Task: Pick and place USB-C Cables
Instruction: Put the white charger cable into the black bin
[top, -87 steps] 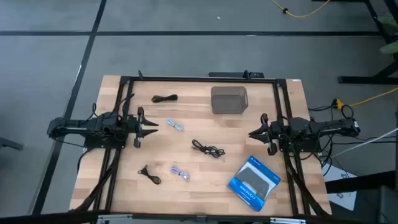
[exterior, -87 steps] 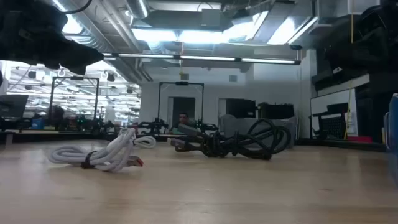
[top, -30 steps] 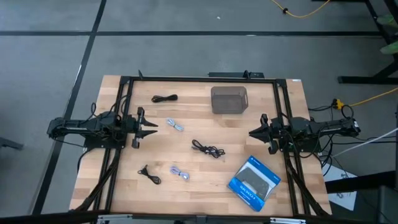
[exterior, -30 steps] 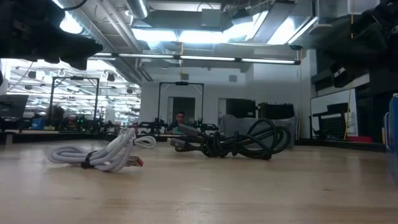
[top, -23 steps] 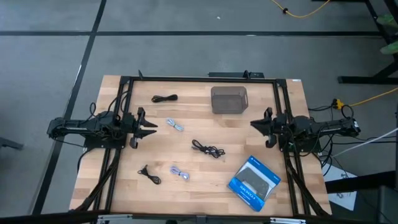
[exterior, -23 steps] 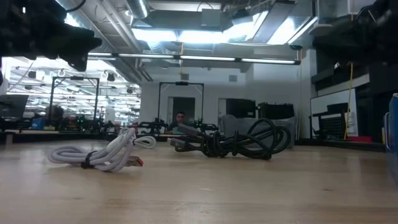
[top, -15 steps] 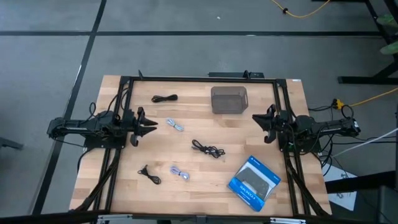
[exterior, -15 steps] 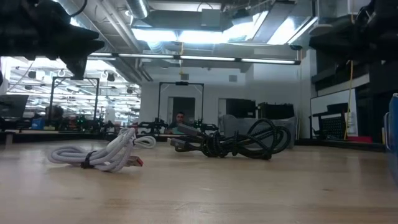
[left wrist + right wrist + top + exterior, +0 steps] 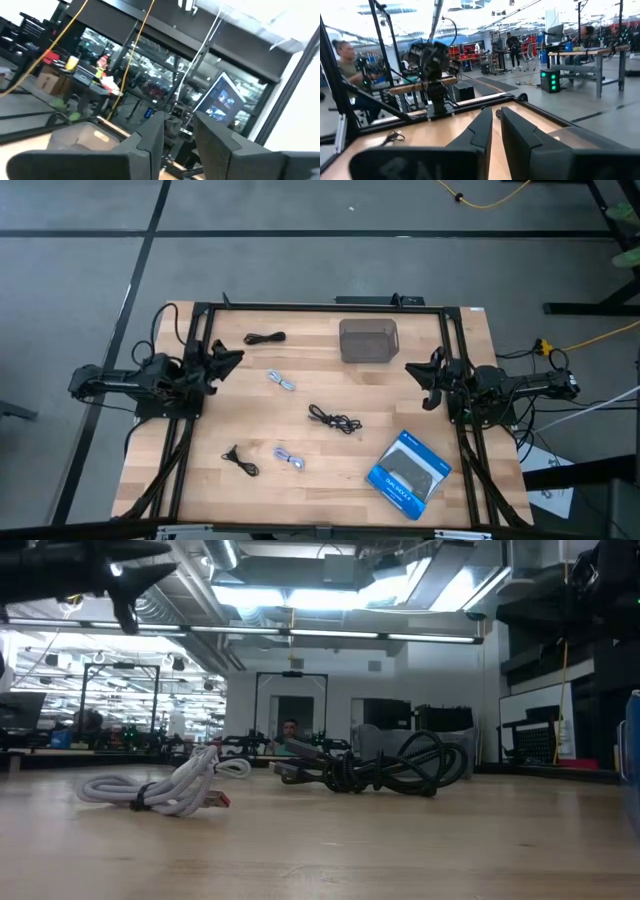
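Both my pincers, left (image 9: pixel 228 356) and right (image 9: pixel 420 369), hang apart and empty, flanking the black cable (image 9: pixel 334 419) mid-surface.

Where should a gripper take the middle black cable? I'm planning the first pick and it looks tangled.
Grip the black cable at its bunched middle, coming straight down from above. It lies flat and loose on the table, with strands trailing to both sides, so the thick knot is the surest hold. The low view shows the loops at the right end standing highest. Nothing crowds it; probably either arm could take it.
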Controlling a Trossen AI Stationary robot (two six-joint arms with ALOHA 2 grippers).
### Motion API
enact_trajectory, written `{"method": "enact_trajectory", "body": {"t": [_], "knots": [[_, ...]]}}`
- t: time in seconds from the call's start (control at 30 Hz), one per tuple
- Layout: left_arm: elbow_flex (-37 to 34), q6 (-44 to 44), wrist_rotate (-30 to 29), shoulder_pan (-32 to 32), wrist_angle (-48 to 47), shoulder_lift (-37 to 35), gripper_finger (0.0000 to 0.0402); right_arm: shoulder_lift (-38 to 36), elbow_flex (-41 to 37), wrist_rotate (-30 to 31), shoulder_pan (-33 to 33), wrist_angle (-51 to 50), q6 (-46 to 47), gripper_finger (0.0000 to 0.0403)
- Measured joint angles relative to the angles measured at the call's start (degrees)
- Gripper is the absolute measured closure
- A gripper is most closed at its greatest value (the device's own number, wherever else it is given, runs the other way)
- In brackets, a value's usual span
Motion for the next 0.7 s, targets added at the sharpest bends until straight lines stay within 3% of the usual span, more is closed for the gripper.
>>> {"method": "enact_trajectory", "body": {"t": [0.2,0.53,0.7], "knots": [[12.82,3.05,1.06,0.00,-3.09,15.03,0.0302,0.00,0.01,0.01,0.00,0.02,-1.57,0.0358],[43.25,2.80,-1.75,0.89,-36.91,44.02,0.0302,0.00,0.00,-0.03,0.00,0.01,-2.74,0.0358],[54.38,2.09,-1.74,2.62,-50.81,54.68,0.0302,0.00,0.01,-0.13,0.00,-1.52,-0.28,0.0358]]}}
